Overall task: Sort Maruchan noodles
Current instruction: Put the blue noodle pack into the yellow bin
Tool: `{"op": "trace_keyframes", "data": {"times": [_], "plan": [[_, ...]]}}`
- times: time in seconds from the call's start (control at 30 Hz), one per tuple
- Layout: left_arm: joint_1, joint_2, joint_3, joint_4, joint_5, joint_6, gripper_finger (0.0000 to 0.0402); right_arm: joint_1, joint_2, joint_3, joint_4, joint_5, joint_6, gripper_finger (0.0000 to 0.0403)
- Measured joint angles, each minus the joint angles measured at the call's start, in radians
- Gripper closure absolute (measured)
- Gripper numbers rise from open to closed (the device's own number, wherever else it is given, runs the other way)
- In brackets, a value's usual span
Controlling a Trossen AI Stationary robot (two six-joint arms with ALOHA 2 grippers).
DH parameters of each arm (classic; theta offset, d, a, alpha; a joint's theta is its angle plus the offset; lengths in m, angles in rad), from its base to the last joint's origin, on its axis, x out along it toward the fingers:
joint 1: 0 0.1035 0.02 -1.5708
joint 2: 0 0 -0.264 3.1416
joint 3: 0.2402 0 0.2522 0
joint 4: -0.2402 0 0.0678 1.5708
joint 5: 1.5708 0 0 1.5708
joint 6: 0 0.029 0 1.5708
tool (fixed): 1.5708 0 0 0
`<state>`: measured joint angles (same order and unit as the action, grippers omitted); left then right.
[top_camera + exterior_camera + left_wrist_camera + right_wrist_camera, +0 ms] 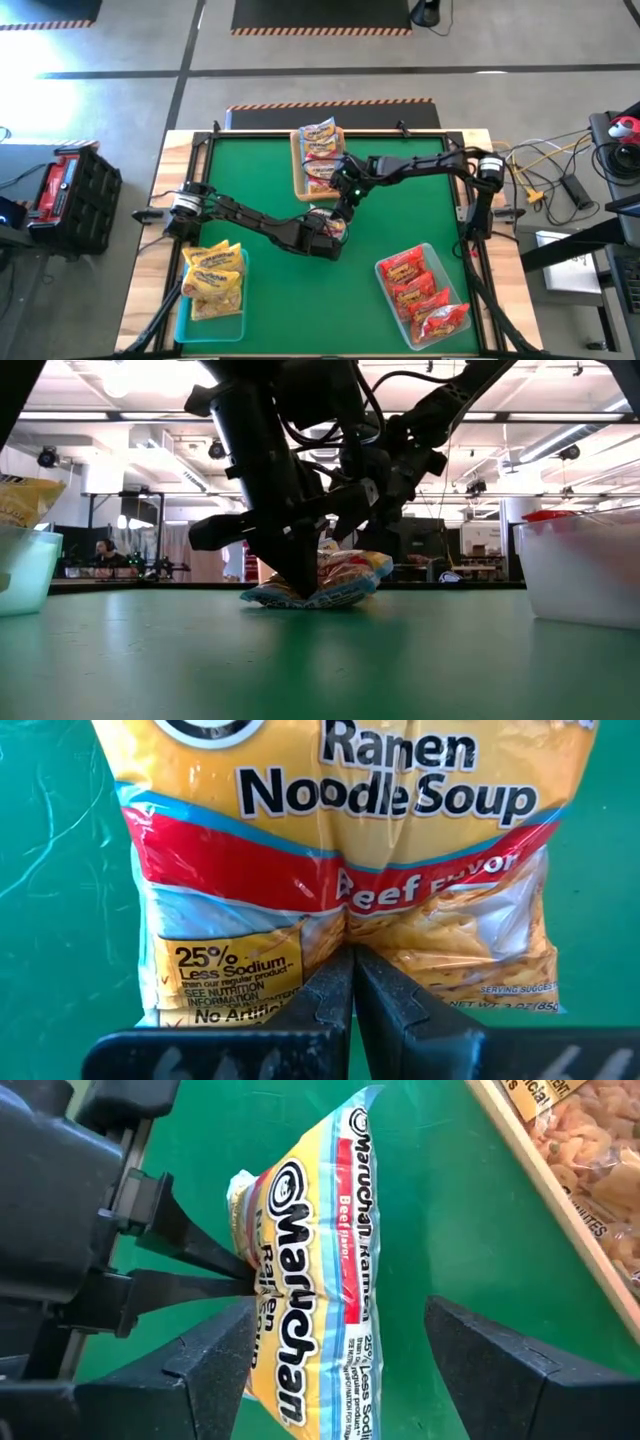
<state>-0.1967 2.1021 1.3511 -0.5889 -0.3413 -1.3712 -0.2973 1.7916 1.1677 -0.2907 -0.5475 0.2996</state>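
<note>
One yellow Maruchan noodle packet (331, 222) with a red band lies at mid-table; it also shows in the low view (335, 578) and in the right wrist view (310, 1280). My left gripper (326, 234) is shut on it. My right gripper (340, 1370) is open and hovers just above the packet (370, 495), a finger standing on either side of it. More pale packets lie in the tan tray (318, 160), yellow ones in the left teal tray (214, 280), and red ones in the right tray (422, 296). My left gripper pinches a raised fold of the wrapper on the packet's printed face, near its lower end (346, 932), between the two fingertips (225, 1272). The fingers come from above, slanting in from the table's left. The packet's underside (300, 600) rests on the table.
The tan tray's edge (560, 1190) lies close to the packet on the far side. The two arms cross close together over mid-table. Bare green mat (300, 300) shows between the two teal trays at the near side. Beyond the table lies a workshop room.
</note>
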Motion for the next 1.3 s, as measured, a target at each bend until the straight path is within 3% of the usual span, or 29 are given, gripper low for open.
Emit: {"op": "trace_keyframes", "data": {"times": [0.7, 0.93, 1.3], "plan": [[-0.006, 0.005, 0.015, 0.04, -0.029, -0.038, 0.0401, 0.08, 0.003, -0.02, 0.012, 0.069, 0.005, 0.0139], [-0.005, 0.007, 0.026, 0.048, -0.041, -0.057, 0.0401, 0.084, 0.003, -0.02, 0.009, 0.068, -0.004, 0.0196], [-0.006, 0.005, 0.029, 0.055, -0.062, -0.11, 0.0401, 0.087, -0.022, -0.015, -0.027, 0.051, -0.031, 0.0325]]}}
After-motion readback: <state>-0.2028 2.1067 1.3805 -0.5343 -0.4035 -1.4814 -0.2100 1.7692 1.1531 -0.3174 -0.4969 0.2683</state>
